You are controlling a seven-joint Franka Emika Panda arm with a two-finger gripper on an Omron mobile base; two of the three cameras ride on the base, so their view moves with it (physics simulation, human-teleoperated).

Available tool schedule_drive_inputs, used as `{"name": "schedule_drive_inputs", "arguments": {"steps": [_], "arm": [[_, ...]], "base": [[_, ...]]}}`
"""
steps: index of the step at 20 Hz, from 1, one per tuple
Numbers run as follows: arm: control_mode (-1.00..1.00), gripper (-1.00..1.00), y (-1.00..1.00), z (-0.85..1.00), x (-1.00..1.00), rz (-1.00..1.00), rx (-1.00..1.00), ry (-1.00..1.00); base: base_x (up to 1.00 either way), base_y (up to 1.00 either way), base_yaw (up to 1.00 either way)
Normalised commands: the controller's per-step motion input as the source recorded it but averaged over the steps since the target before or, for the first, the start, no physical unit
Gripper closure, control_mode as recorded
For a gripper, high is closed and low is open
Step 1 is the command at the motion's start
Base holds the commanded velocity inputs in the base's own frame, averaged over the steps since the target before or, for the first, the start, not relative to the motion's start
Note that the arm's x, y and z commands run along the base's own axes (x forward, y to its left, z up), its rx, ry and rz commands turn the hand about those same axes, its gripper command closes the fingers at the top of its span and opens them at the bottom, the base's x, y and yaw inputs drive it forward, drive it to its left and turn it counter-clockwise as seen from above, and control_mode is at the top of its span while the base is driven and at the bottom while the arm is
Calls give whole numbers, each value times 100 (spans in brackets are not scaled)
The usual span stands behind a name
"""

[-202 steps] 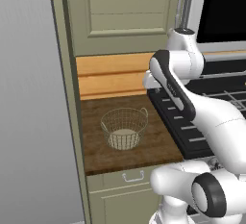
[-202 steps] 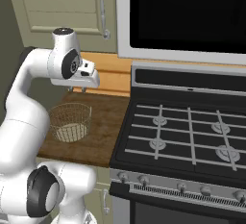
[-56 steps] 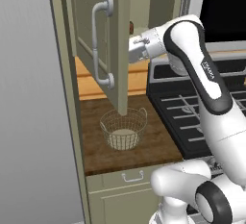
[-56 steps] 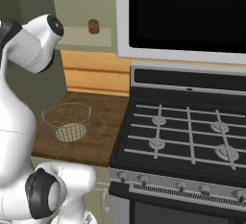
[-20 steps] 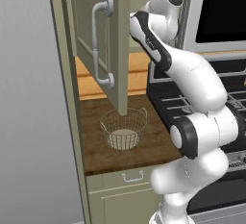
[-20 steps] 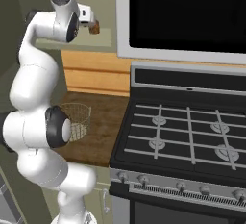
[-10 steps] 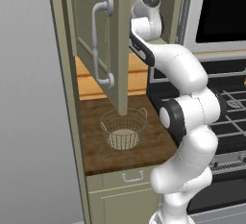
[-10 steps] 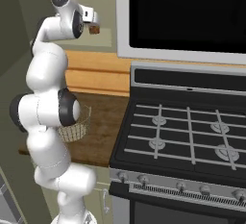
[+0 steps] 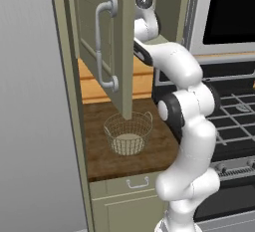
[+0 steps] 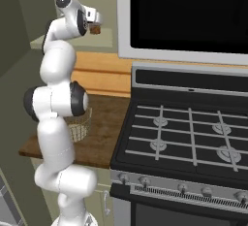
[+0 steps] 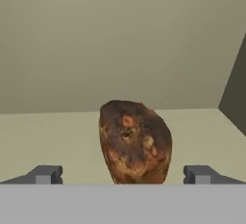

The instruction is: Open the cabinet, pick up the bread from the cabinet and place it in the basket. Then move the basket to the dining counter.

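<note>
The cabinet (image 9: 93, 24) stands open, its panelled door swung out toward me with the curved silver handle (image 9: 103, 47) facing left. Inside, on the pale shelf, sits the bread (image 11: 135, 142), a reddish-brown lump, also small and dark (image 10: 96, 29) in the right base view. My gripper (image 11: 124, 174) is open, its two dark fingertips (image 11: 46, 174) wide apart on either side of the bread without touching it. The hand (image 10: 93, 18) is raised into the cabinet at shelf height. The wire basket (image 9: 128, 134) rests on the dark wood worktop under the door. The dining counter is out of view.
A black stove with grates (image 10: 188, 134) adjoins the short worktop (image 9: 102, 156) on the right, under a dark oven-like panel (image 10: 184, 11). A drawer with a small handle (image 9: 137, 182) lies beneath the worktop. A grey wall (image 9: 30, 126) closes the left side.
The arm has straightened upward and pushed the hand deeper into the cabinet toward the bread. The jaws stay open. Door and basket have not moved.
</note>
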Motion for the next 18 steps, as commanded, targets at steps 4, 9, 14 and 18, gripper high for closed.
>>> {"name": "schedule_drive_inputs", "arguments": {"steps": [4,9,14,18], "arm": [[-100,-100,-12,0,47,0,0,0],[-100,-100,-10,-7,44,0,0,0],[-100,-100,-1,-9,38,0,0,0],[-100,-100,0,-7,35,0,0,0]], "base": [[0,0,0],[0,0,0],[0,0,0],[0,0,0]]}}
